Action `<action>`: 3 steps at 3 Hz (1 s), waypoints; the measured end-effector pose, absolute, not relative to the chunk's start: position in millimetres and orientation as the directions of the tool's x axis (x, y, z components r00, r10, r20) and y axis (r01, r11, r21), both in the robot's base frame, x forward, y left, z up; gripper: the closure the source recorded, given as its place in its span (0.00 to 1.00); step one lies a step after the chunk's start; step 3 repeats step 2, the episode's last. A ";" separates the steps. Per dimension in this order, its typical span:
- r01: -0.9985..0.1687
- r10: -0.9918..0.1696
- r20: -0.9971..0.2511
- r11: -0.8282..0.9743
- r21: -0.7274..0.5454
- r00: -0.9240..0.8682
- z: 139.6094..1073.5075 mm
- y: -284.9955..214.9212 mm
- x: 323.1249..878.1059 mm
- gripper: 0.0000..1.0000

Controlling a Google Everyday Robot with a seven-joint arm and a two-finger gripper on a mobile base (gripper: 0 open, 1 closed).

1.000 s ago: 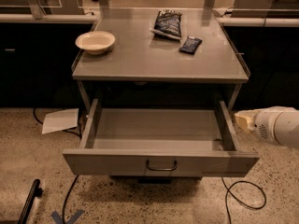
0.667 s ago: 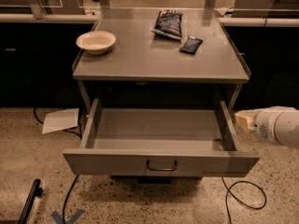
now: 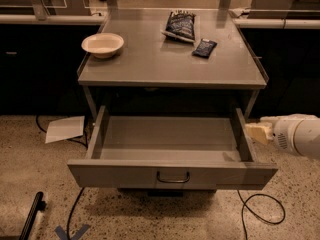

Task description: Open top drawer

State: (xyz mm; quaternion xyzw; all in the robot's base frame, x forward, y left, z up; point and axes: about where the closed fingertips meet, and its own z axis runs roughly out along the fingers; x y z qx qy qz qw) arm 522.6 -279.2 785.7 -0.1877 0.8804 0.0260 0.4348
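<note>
The top drawer is a wide grey metal drawer pulled far out from under the grey table. Its shallow grey tray holds nothing that I can see. A small dark bail handle hangs at the centre of its front. My gripper is at the right, just outside the drawer's right side wall, at the end of a white arm that comes in from the right edge. It touches nothing that I can see.
On the tabletop stand a white bowl, a dark snack bag and a small dark packet. A sheet of paper and black cables lie on the speckled floor. Dark counters flank the table.
</note>
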 end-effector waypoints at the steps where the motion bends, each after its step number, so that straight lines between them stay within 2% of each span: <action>1: -0.353 -0.308 -0.775 0.928 -0.118 -0.551 785.7 -279.2 522.6 0.00; 3: -0.353 -0.308 -0.775 0.928 -0.118 -0.551 785.7 -279.1 522.6 0.00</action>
